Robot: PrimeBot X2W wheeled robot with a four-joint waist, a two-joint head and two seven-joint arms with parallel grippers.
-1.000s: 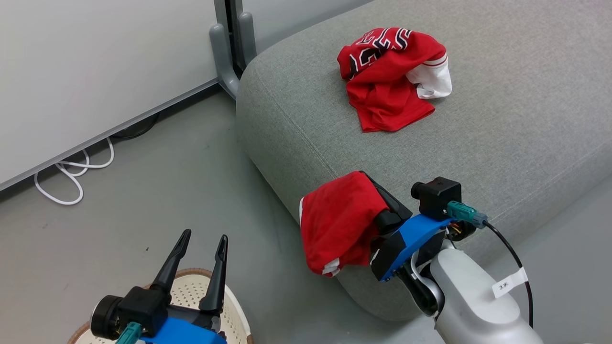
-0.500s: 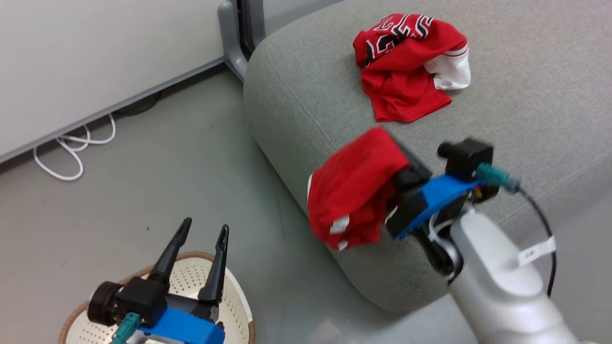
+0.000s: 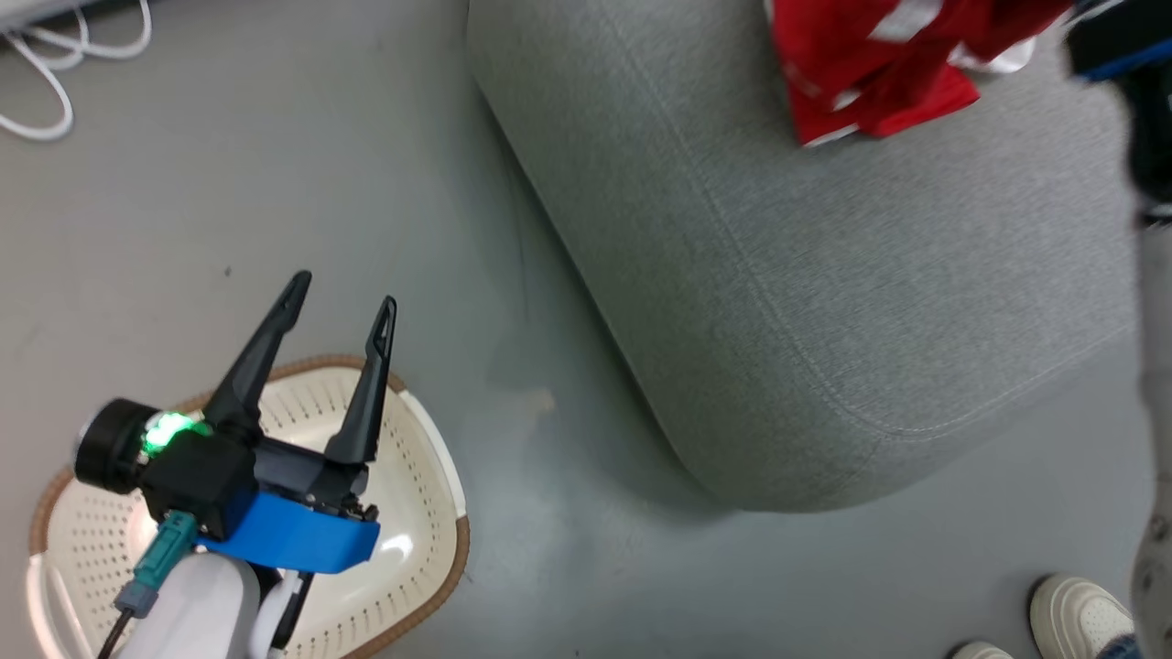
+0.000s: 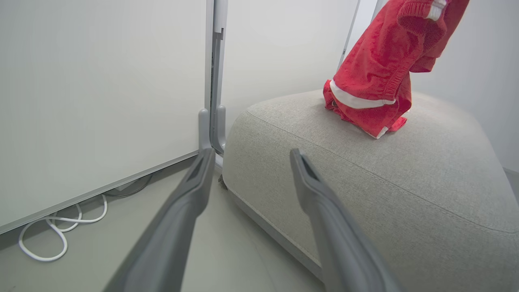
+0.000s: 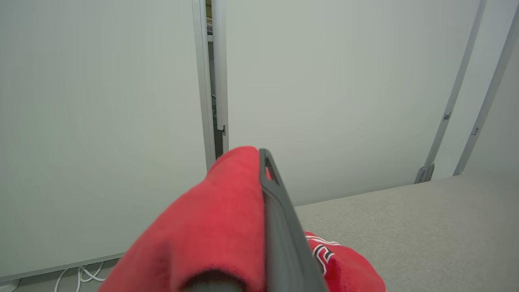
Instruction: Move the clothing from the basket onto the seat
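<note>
My right gripper is shut on a red garment that drapes over its fingers and hangs above the seat. In the left wrist view this garment dangles with its white-striped hem low over the grey seat. A second red garment with black-and-white lettering lies on the seat below. In the head view the red clothing shows blurred at the top edge. My left gripper stands open with nothing in it above the cream basket, whose perforated bottom shows bare.
White cable loops on the grey floor by the wall panels. A person's pale shoes stand at the lower right near the seat's corner. A grey post foot stands behind the seat.
The head camera has tilted down. My right gripper has carried the red garment up and further over the seat, near the lettered one. The left gripper stays open over the basket.
</note>
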